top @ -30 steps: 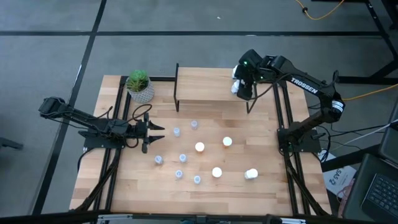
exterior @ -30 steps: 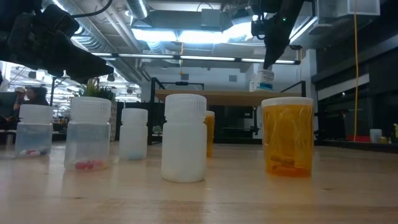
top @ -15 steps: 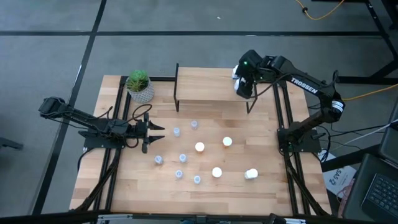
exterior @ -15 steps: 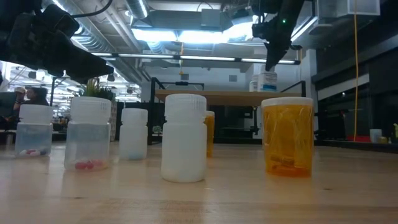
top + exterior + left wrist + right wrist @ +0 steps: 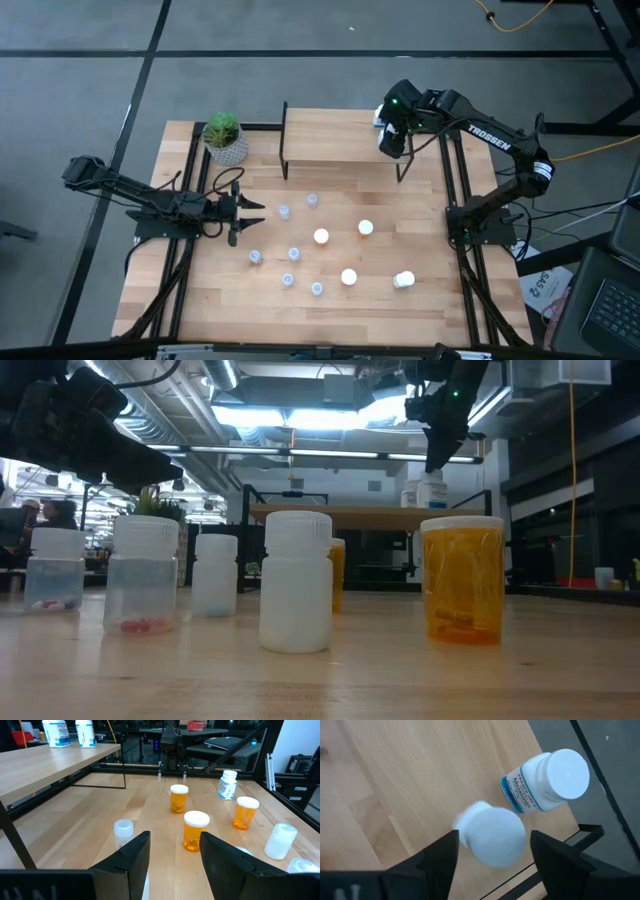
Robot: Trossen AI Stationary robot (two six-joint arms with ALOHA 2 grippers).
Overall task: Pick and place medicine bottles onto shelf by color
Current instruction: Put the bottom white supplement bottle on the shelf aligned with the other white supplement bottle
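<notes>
White bottle (image 5: 492, 837) sits on the shelf (image 5: 330, 135), right gripper (image 5: 492, 851) spread apart around it, not clamped.
Looks light, rigid, slick plastic; grab mid-body below the cap. Left gripper (image 5: 172, 851) waits open.

2 white bottles (image 5: 547, 782) stand side by side at the shelf's (image 5: 330, 135) right end; orange, clear and white bottles (image 5: 321, 237) dot the desk.

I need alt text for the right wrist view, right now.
The right gripper, fingers apart, hangs over a white-capped bottle on the shelf. A second white bottle with a blue label stands beside it at the shelf's corner.
</notes>
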